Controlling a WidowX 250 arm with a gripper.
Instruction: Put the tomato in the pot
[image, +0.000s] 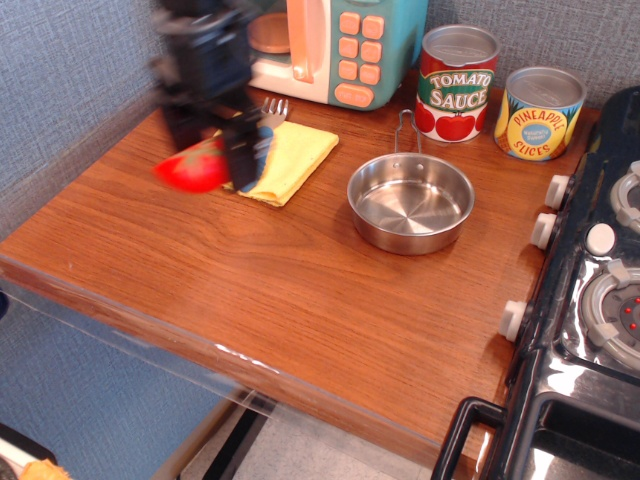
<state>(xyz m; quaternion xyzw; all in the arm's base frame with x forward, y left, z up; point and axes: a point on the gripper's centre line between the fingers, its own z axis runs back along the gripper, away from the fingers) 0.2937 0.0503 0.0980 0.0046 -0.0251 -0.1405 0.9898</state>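
Wooden worktop (250, 290) against a grey wall carries the scene. At far left the tomato (192, 170) hangs above it, clamped in the blurred black pincer (212, 150), arm reaching down from above over a yellow cloth (290, 160) and fork (272, 110). To the right sits the pot (410, 204), bare inside. Two cans stand beyond: tomato sauce (456, 85), pineapple (539, 113).

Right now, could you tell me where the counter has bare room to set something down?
The front of the wooden counter is bare, from the left edge to the stove, below the pot. The back is crowded: toy microwave, two cans, yellow cloth, and the gripper carrying the tomato.
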